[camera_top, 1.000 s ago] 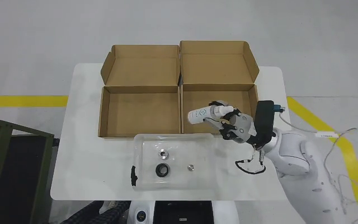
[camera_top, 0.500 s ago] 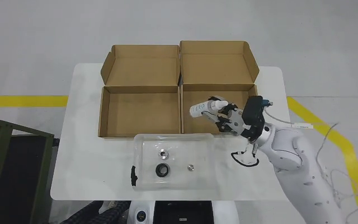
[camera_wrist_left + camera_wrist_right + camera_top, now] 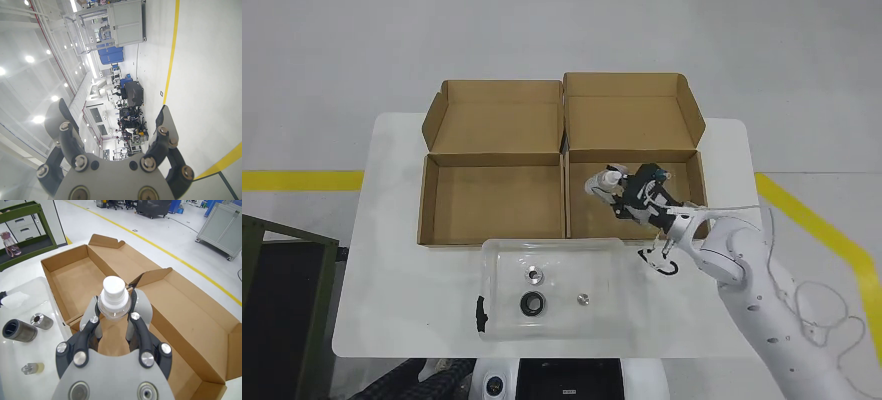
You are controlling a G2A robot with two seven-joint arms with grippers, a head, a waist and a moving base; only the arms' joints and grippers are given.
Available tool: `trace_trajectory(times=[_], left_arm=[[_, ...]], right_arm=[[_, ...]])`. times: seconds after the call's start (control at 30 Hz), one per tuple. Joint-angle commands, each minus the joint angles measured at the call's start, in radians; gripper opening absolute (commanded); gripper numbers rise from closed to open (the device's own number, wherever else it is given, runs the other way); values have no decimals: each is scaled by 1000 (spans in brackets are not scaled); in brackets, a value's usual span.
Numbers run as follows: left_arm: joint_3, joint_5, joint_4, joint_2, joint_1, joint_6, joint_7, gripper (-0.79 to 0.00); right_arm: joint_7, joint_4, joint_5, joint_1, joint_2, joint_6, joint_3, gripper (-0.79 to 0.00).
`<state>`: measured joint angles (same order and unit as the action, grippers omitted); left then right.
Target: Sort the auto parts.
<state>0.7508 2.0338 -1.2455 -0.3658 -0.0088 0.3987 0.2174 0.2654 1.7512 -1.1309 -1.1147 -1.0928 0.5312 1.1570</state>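
— Grip first: what do we have in the right gripper point(image 3: 113, 306)?
— We have the spray bottle point(image 3: 114, 298), with both fingers point(image 3: 88, 312) clamped on the shoulder of its clear body. Its long axis runs across the fingers, white cap up above them and the body below.
— And beneath the fingers?
— The right box point(image 3: 587, 222), bare cardboard floor. We judge the bottle hangs over the end nearest the left box point(image 3: 492, 200). How high above the floor, we cannot tell.
— So the coming move turns on going down, not across?
— We think so. The floor lies below the fingers, so lowering and letting go should do. What we must mind is the shared wall of the two boxes just beyond the bottle. With the bottle held upright, a drift forward could knock the body on it.
— Anything beside us?
— The clear tray point(image 3: 602, 262) sits off to one side of the fingers, outside the box wall. It holds the dark bearing point(image 3: 19, 330), the steel bushing point(image 3: 41, 318) and a small pin point(image 3: 31, 368). None of them blocks the descent.
— The left gripper point(image 3: 113, 106)?
— Spread wide, nothing between its fingers, pointing off into the hall. The right arm is the nearer one, since the bottle is already in its grasp.
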Motion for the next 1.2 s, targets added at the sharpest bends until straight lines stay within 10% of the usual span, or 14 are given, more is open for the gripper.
trace_trajectory(times=[0.0,0.6,0.83,0.93,1.0,1.17], left_arm=[[0,0,0,0,0,0,0,0],[0,0,0,0,0,0,0,0],[0,0,0,0,0,0,0,0],[0,0,0,0,0,0,0,0],[0,0,0,0,0,0,0,0],[0,0,0,0,0,0,0,0]], right_arm=[[10,-40,-13,28,-5,-8,-22,-785],[30,-306,-21,219,-63,-44,-182,-785],[43,-344,-21,243,-77,-48,-212,-659],[44,-356,-19,250,-82,-48,-219,-434],[46,-360,-21,252,-84,-48,-220,0],[50,-326,-18,240,-80,-37,-196,0]])
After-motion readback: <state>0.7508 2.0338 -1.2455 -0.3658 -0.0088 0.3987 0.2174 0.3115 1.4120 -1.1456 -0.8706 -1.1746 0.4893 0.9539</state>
